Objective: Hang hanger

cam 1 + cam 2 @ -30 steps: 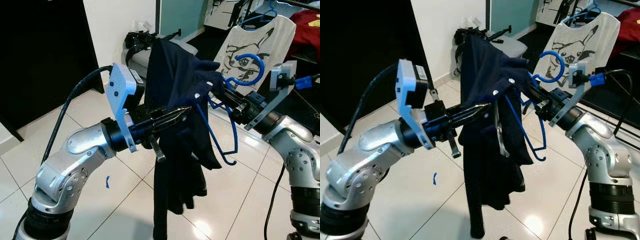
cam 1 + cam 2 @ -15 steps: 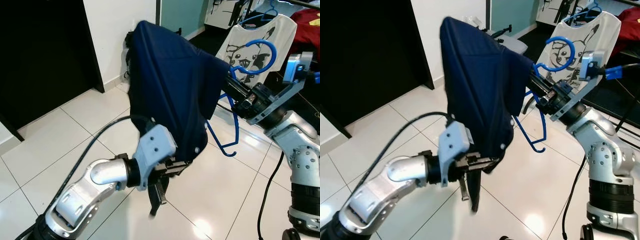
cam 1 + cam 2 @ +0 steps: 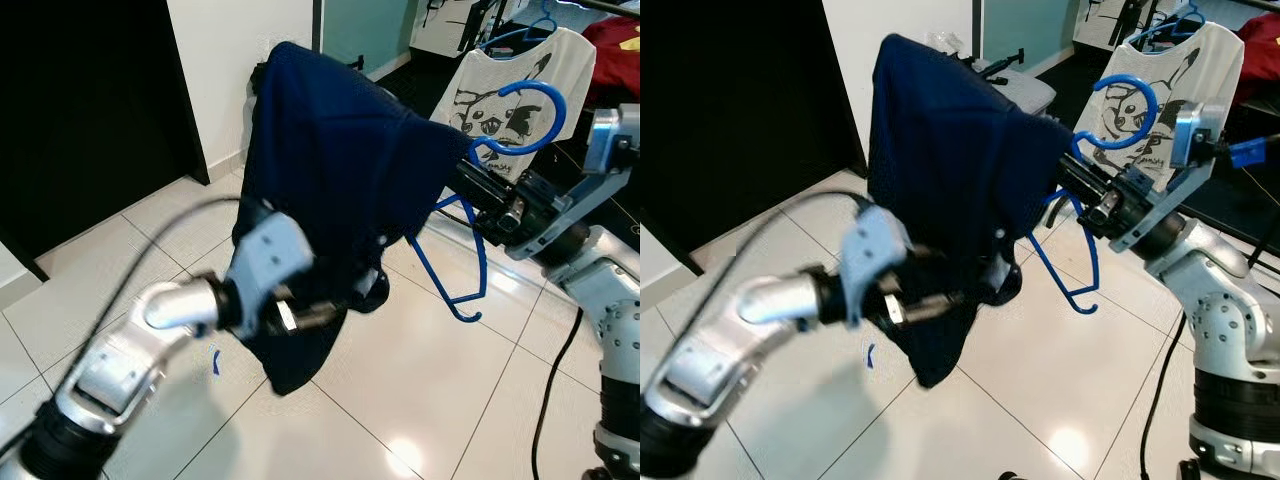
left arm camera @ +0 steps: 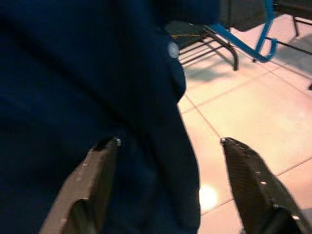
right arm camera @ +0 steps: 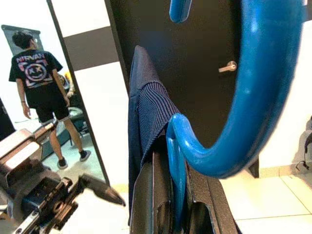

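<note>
A navy shirt (image 3: 340,170) hangs draped over a blue plastic hanger (image 3: 530,115), whose hook points up at the right. My right gripper (image 3: 482,196) is shut on the hanger's neck, just below the hook; in the right wrist view the blue hanger (image 5: 253,97) runs between its fingers (image 5: 146,195). My left gripper (image 3: 322,312), blurred by motion, is at the shirt's lower hem. In the left wrist view the left gripper (image 4: 168,142) is open, its two fingers wide apart, with navy shirt (image 4: 73,73) cloth right in front of it.
A white cartoon-print t-shirt (image 3: 500,80) hangs on a rail at the back right, beside a red garment (image 3: 615,45). A dark doorway (image 3: 80,100) stands at the left. The floor is white tile with a blue tape mark (image 3: 214,362). A person (image 5: 39,92) stands far off.
My left arm pulled out of the shirt, dropped below its hem, then swung up to the hem. The right gripper lifted the hanger, and the shirt now hangs spread.
</note>
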### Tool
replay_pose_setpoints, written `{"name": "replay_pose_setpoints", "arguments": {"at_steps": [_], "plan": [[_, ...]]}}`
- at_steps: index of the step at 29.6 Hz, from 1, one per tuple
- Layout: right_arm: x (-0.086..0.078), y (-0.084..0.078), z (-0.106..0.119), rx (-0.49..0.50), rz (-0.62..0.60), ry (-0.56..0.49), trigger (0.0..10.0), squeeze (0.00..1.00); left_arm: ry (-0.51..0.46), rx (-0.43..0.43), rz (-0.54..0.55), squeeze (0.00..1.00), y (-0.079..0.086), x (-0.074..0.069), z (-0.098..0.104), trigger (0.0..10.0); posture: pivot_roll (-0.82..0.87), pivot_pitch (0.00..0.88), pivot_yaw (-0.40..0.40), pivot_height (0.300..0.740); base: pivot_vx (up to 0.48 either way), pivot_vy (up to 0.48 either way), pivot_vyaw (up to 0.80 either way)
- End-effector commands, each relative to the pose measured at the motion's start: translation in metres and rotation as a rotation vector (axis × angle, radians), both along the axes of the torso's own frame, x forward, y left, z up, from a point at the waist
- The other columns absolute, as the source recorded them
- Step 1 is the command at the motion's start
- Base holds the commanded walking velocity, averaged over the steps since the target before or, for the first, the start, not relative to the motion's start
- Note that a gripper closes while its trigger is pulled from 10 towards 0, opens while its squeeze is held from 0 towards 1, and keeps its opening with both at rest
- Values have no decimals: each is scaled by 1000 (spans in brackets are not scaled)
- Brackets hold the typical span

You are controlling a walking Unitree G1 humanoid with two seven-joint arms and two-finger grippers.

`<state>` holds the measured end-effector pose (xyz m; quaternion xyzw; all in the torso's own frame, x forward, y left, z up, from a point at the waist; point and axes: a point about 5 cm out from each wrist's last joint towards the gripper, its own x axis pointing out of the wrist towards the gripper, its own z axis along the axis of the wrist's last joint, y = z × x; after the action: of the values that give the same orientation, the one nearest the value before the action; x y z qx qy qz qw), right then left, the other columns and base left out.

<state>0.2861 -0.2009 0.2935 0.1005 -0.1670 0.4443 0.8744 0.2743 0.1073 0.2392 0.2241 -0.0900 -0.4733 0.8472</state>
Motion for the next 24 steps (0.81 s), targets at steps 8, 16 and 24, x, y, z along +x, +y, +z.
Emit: {"name": "replay_pose_setpoints", "arguments": {"at_steps": [8,16,24], "plan": [[-10,-10,1,-75,-6,-7,10000,0,-195,-50,179,1000,44,24,54,10000,43,147,-8,740,0,0,0],[-11,-9,3,-47,19,-23,10000,0,-273,-88,292,1000,39,34,58,10000,46,138,2,740,0,0,0],[-14,-7,8,-35,46,-44,10000,0,-118,-163,341,0,23,37,29,10000,38,134,4,740,0,0,0]]}}
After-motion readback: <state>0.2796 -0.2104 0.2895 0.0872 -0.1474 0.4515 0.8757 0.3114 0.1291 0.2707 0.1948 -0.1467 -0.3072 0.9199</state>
